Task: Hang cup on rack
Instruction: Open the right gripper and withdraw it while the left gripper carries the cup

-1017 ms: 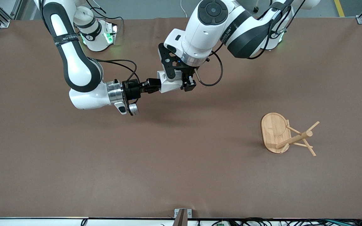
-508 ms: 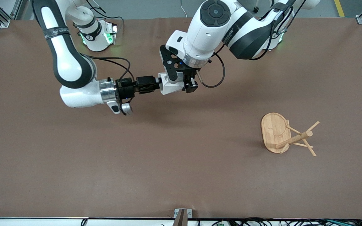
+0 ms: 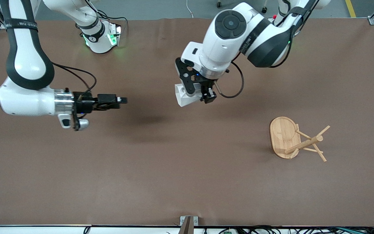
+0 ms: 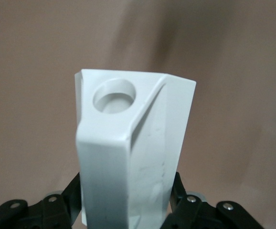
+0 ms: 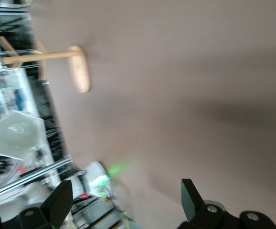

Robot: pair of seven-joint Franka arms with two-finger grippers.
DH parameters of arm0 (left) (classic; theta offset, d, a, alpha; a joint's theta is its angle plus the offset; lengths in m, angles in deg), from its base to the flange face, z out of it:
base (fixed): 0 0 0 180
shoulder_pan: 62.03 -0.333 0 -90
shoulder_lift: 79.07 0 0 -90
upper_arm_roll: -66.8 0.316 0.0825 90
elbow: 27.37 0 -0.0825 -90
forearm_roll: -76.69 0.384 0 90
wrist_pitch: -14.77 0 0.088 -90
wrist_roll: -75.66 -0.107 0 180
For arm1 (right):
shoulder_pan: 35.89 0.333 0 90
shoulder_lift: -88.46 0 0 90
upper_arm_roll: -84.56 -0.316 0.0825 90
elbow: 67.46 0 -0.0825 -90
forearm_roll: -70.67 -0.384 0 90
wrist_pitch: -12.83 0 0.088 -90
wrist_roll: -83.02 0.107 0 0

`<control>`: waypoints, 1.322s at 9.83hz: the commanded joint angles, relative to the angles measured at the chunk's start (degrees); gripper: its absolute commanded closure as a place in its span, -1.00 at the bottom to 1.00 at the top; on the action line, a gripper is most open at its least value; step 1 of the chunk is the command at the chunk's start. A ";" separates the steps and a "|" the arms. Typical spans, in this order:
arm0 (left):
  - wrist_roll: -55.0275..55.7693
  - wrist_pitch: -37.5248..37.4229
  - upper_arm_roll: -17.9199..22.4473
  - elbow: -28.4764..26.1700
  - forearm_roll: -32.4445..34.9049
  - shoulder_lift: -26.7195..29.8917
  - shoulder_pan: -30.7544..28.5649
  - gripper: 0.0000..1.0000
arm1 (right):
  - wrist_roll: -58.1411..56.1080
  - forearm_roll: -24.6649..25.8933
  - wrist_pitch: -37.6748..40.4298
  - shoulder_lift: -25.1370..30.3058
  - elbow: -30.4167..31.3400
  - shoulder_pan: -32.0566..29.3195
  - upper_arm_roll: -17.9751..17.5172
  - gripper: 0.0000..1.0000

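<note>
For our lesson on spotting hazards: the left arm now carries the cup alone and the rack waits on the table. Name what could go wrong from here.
1. The left gripper clamps the cup near one end only, in mid-air over bare table; the cup might twist or slip in transit.
2. The handle hole is small and the pegs of the rack are thin and angled, so a slight misalignment could miss a peg.
3. A push on a peg might tip or slide the rack.
</note>
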 commanded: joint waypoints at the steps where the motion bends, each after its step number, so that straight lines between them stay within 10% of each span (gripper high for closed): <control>1: 3.28 -1.14 0.10 -0.56 1.43 -0.35 -2.65 0.85 | 6.53 15.24 -1.16 4.24 -0.69 -4.37 -0.69 -1.00; 7: 14.37 -4.29 0.10 -0.56 1.52 0.71 -5.38 0.85 | 7.08 41.55 -0.29 8.81 -5.77 -18.95 -5.49 -1.00; 13: 14.02 -1.51 3.78 -11.77 0.20 5.96 -8.37 0.91 | 15.43 46.95 21.41 8.90 -24.85 -18.46 -5.53 -1.00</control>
